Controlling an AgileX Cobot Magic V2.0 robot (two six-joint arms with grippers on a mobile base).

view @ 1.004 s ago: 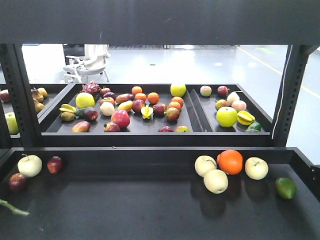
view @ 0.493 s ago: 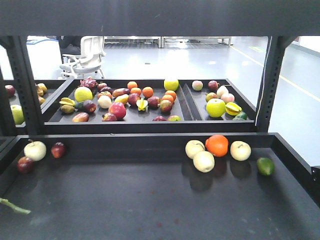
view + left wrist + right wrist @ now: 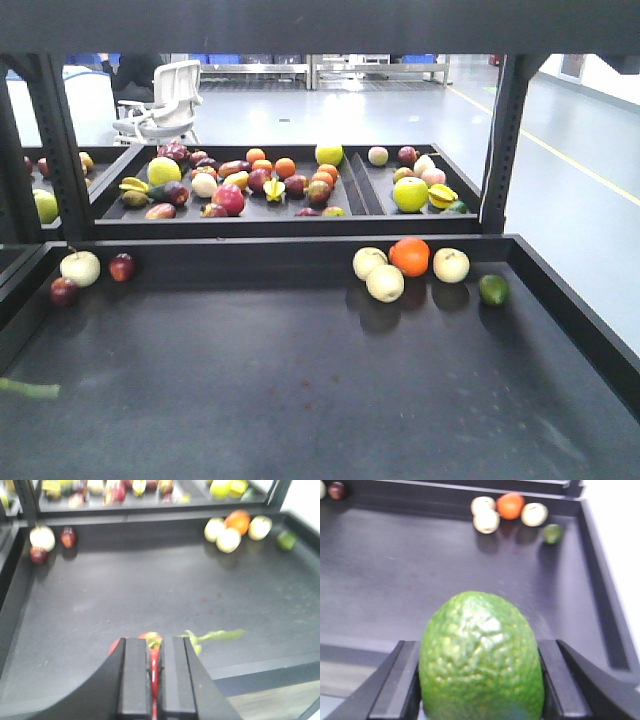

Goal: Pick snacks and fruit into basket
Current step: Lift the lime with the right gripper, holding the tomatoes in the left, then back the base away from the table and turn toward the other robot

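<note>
Carrying is the step in hand as I judge it: both grippers are loaded and no basket shows in any view, so you must find it before you release anything. Nearest you, the right gripper has its fingers pressed against both flanks of a bumpy green fruit, which fills the gap completely; keep that squeeze even, because a rounded skin can roll out sideways. The left gripper has its fingers nearly together, pinching a thin red-and-yellow item with a green leafy sprig trailing right; what it is, you cannot tell from the blur. Move slowly so the sprig does not snag on the tray lip.

Farther out on the dark tray, three fruits sit at the far left: a pale apple, a red one and a darker one. At the far right, an orange touches pale fruits, with a lime just beside them. Beyond, the back shelf holds many more mixed fruits. No snacks are visible.

Against the front view a second ago, every fruit now sits higher and smaller, and more bare tray shows in front, so the camera appears to have backed away or tilted.
</note>
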